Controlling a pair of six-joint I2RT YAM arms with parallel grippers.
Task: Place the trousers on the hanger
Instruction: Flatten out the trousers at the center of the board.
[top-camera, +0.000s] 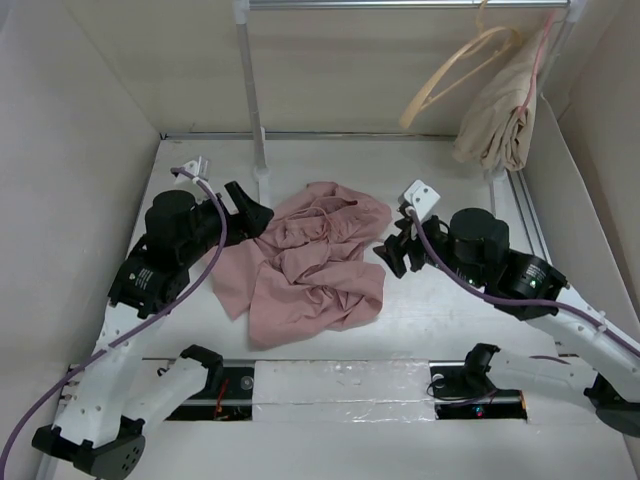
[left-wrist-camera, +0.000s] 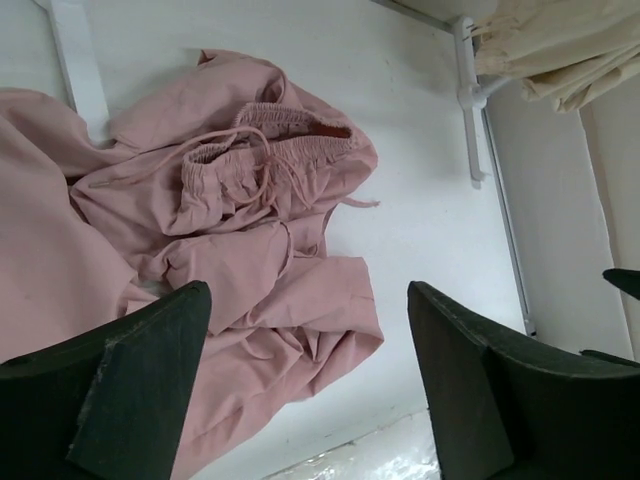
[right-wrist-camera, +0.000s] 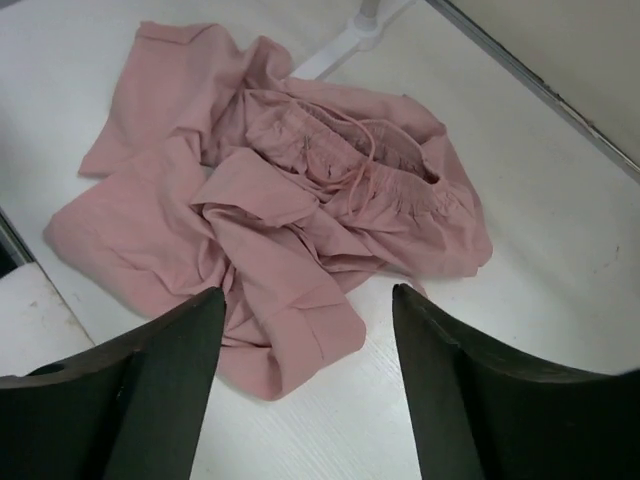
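Top external — pink trousers (top-camera: 310, 265) crumpled between left gripper (top-camera: 257, 214) and right gripper (top-camera: 392, 252), both agape.

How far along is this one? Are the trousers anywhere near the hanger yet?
Nothing looks done: the trousers lie crumpled on the table, and the hanger hangs bare from the rail at the back. In hand: left gripper and right gripper flank the heap, fingers open, holding nothing. Left: grasp the trousers and drape them over the hanger.
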